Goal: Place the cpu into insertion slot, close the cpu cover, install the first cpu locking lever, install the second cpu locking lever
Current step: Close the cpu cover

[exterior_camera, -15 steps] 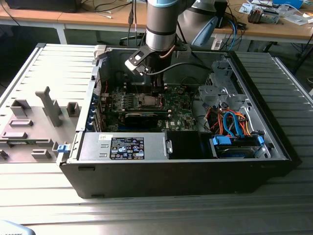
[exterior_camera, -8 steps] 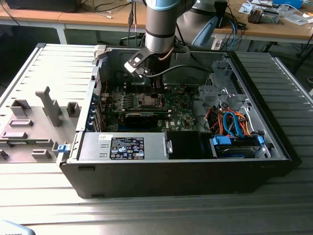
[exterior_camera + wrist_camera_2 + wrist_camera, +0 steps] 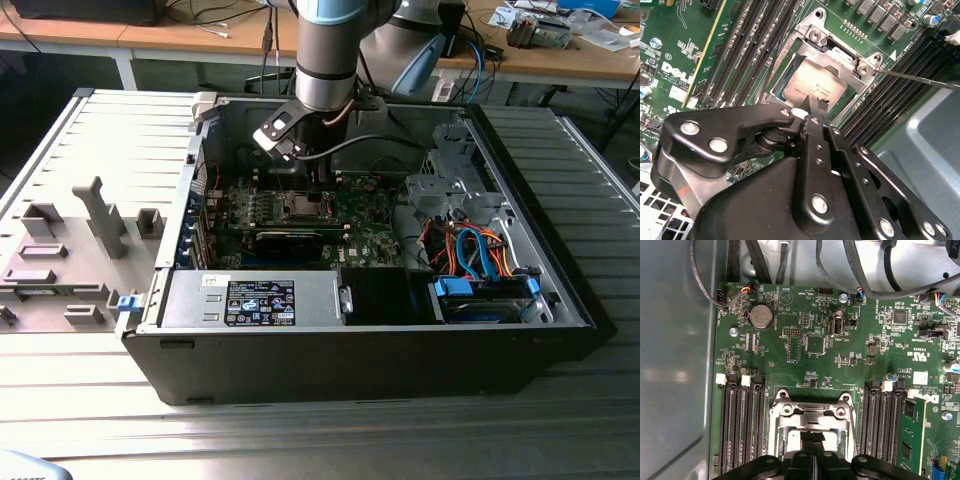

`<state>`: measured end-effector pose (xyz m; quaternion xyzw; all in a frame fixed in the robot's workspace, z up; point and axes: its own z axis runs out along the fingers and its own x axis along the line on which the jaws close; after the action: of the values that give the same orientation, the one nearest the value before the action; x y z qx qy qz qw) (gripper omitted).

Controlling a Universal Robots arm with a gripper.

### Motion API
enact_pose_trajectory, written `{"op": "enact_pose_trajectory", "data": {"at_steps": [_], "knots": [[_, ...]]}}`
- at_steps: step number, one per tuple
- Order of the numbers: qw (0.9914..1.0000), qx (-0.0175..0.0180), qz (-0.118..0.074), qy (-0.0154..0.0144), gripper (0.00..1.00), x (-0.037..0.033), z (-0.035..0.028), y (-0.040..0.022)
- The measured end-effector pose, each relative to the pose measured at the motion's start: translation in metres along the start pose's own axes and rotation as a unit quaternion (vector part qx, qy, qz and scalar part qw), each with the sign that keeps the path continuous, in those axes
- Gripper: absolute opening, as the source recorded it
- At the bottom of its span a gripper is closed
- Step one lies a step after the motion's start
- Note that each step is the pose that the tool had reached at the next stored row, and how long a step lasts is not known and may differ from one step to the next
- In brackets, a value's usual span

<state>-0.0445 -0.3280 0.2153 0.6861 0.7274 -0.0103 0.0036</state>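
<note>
The cpu [image 3: 815, 86], a square chip with a dull silver top, lies in the insertion slot [image 3: 781, 84] on the green board. The silver cpu cover [image 3: 836, 58] frames the chip and looks lowered around it. My gripper [image 3: 815, 106] is shut with nothing visible between its black fingers, and its tips rest at the chip's near edge. The first wrist view has the same fingertips [image 3: 812, 437] over the cpu cover [image 3: 810, 412]. A thin silver locking lever [image 3: 920, 80] sticks out free beside the socket. In the exterior view my gripper [image 3: 318, 196] reaches down into the open computer case.
Black memory slots [image 3: 742, 55] flank the socket on both sides. A grey metal case wall [image 3: 920, 145] stands close beside it. A long black card [image 3: 290, 240] crosses the board, a drive cage with orange and blue cables [image 3: 470, 250] fills the exterior view's right, and grey fixtures [image 3: 100, 215] lie outside the case.
</note>
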Motion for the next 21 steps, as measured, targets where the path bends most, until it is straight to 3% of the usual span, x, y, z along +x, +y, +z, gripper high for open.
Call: {"op": "enact_pose_trajectory", "data": {"at_steps": [21], "knots": [[1.00000,0.0000,0.000,0.0000,0.11,0.0004,0.0087,-0.0030]]}}
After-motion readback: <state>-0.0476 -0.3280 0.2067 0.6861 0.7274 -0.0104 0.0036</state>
